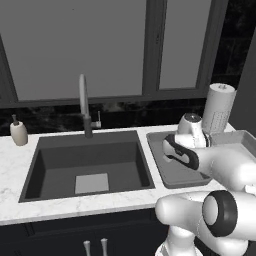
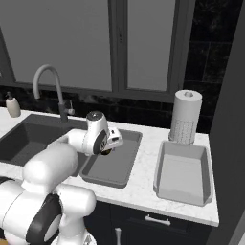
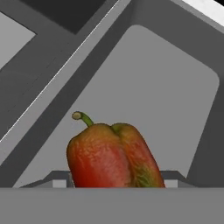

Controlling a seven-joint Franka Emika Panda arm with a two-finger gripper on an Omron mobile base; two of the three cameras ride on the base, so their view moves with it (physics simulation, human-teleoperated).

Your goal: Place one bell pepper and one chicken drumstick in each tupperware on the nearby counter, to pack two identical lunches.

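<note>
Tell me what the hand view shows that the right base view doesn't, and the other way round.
Hand view alone: a red-green bell pepper with its stem, close up over a tub floor. Right base view alone: the faucet, soap bottle, paper towel roll and the second tub. Both: the grey tub beside the sink.

Sink (image 1: 60, 165) with tap (image 1: 84, 102) behind, soap bottle (image 1: 18, 131) far left, paper roll (image 1: 218, 107) far right, window (image 1: 100, 45) beyond
</note>
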